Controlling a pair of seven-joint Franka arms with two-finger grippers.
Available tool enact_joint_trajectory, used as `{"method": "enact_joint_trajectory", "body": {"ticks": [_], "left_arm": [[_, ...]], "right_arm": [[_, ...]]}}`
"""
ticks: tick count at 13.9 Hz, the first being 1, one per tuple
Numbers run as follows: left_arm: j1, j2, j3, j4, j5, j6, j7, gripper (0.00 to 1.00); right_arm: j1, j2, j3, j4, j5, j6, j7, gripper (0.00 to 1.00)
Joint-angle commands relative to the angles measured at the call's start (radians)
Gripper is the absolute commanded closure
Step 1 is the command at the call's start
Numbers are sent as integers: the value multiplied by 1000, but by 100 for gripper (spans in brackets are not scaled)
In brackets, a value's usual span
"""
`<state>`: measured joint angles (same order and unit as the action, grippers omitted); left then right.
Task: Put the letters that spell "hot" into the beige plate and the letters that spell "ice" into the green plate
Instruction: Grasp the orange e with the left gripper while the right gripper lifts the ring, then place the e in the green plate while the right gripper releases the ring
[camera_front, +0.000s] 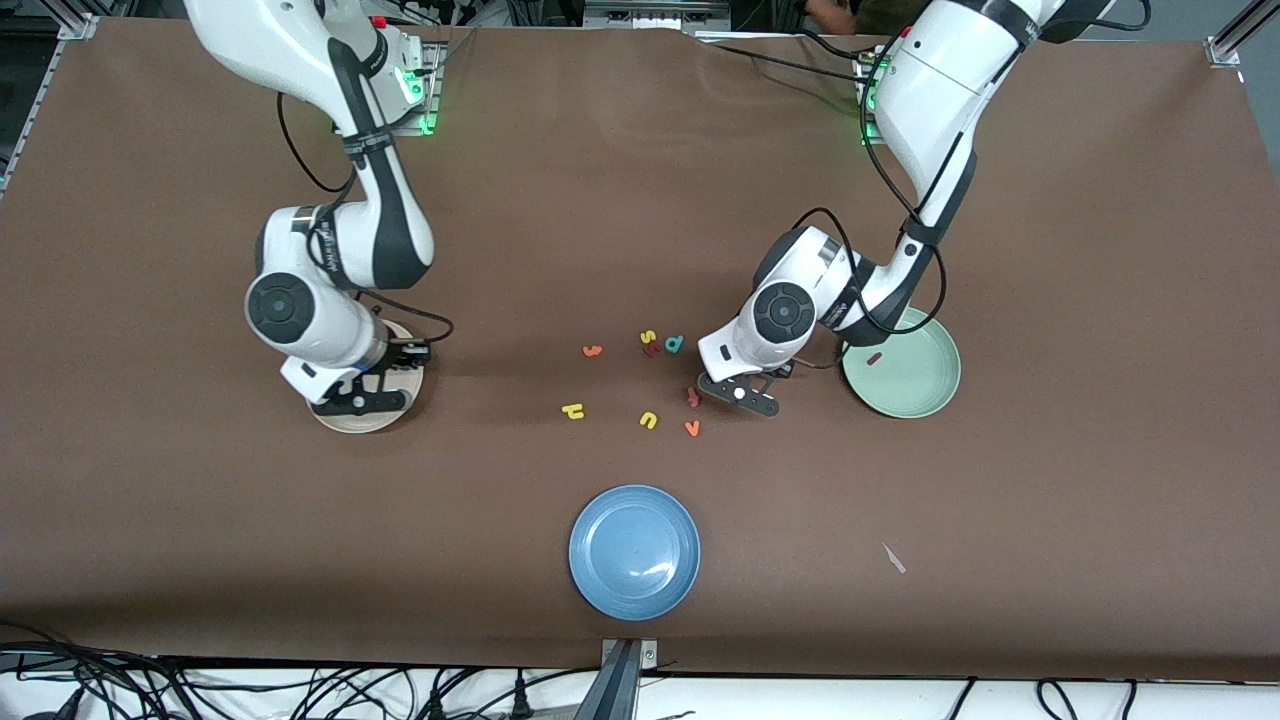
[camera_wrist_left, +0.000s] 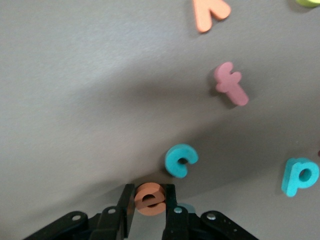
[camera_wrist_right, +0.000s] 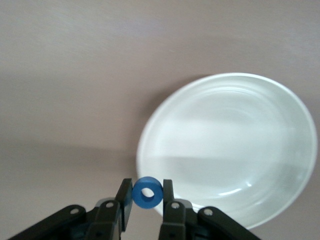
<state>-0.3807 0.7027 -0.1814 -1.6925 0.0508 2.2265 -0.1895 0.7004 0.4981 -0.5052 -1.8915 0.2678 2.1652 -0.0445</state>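
**Two letters gripped, two plates to reach**

Two grips are in place at once. The left gripper (camera_wrist_left: 149, 202) has its fingers pressed against both sides of the orange "e" (camera_wrist_left: 149, 198), low over the table at the edge of the letter cluster. The teal "c" (camera_wrist_left: 181, 160) lies just beside the "e", apart from the fingers, and the pink "f" (camera_wrist_left: 231, 84) sits farther off.

The relation that matters for this arm is where the green plate (camera_front: 925, 400) lies from its hand: it is close by, toward the left arm's end of the table, next to the arm's wrist. The dark red "i" (camera_front: 874, 358) already rests in it. The likely move is a lift and a short carry to the plate (the "c" would then be the last letter of "ice").

The right gripper (camera_wrist_right: 147, 196) is clamped on the blue "o" (camera_wrist_right: 147, 192), held on edge so its hole shows between the fingers. It hangs over the rim of the beige plate (camera_wrist_right: 280, 120), whose bowl spreads out ahead of the fingertips. In the front view the arm covers most of this plate (camera_front: 345, 422), and no letter shows inside it. A small advance over the bowl should precede the release.

The yellow "h" (camera_front: 573, 410) lies on the table among the loose letters, nearer the right arm's plate than the green one.
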Motion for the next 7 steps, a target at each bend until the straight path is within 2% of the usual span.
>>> {"method": "enact_joint_trajectory", "body": {"ticks": [1, 2, 3, 4, 7], "left_arm": [[48, -96, 2, -3, 32, -153, -8, 91], [75, -121, 2, -3, 32, -209, -7, 90], [97, -141, 3, -6, 37, -249, -7, 91], [112, -149, 3, -7, 79, -287, -7, 90], [181, -147, 0, -36, 182, -311, -5, 90]], "right_arm": [[-39, -16, -16, -60, 21, 41, -115, 74], [-71, -16, -16, -61, 25, 42, -147, 65], [-90, -13, -16, -61, 28, 42, -158, 51], [-104, -9, -16, -57, 28, 35, -157, 1], [-105, -3, -9, -54, 28, 30, -132, 0]]}}
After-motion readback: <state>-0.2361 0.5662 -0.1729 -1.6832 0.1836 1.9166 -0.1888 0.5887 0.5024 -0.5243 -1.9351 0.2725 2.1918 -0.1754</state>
